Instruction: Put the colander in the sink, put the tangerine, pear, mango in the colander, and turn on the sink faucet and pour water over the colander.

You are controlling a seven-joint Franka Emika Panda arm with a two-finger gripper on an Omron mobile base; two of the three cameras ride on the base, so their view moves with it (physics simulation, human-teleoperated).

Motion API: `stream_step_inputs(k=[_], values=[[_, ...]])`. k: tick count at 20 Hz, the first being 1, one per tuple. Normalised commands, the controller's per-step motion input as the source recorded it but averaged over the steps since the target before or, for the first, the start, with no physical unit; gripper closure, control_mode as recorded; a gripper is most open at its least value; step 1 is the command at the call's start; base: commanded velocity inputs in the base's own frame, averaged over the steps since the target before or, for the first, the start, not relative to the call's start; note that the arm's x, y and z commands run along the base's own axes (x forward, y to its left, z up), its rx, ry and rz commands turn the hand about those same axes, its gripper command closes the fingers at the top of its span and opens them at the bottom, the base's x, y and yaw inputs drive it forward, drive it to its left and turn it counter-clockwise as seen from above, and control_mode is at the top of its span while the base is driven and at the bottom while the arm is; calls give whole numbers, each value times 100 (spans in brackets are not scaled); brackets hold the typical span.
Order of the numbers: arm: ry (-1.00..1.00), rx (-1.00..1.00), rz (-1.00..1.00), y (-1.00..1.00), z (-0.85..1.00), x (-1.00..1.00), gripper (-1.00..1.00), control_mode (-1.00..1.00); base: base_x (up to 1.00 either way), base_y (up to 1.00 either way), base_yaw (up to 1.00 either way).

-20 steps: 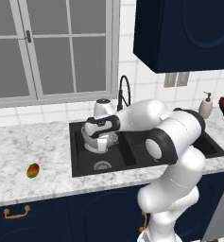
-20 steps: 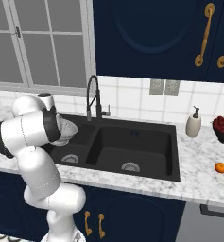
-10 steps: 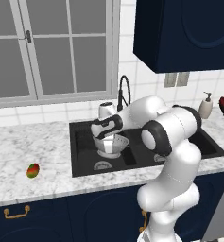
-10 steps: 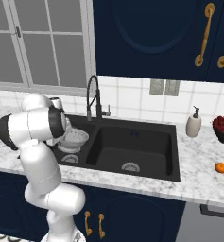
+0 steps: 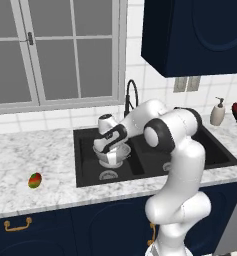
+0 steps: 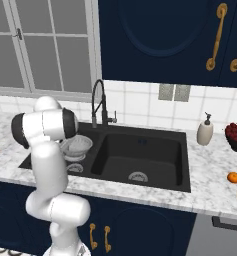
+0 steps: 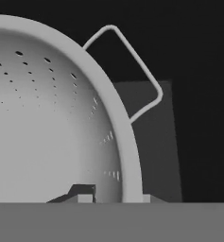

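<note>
The claw sat nearly closed across the rim of the colander, one tip inside the bowl, holding it low in the left basin of the sink. Thin, stiff and probably light, slippery metal, it seemed best pinched at the rim or at the wire handle, seen at one o'clock from the hand.

My claw holds the colander in the sink's left basin; the mango lies on the surface.
</note>
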Motion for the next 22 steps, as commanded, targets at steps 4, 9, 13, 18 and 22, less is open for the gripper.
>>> stream_step_inputs(k=[4,9,13,18,22], values=[[0,-4,-2,29,-20,17,100,-100,0,0,0],[8,-1,-5,5,-34,9,100,-100,0,0,0],[4,0,-5,0,-47,12,100,-100,0,0,0],[0,-1,0,2,-38,28,100,-100,0,0,0],[-1,-1,0,2,-34,40,100,-100,0,0,0]])
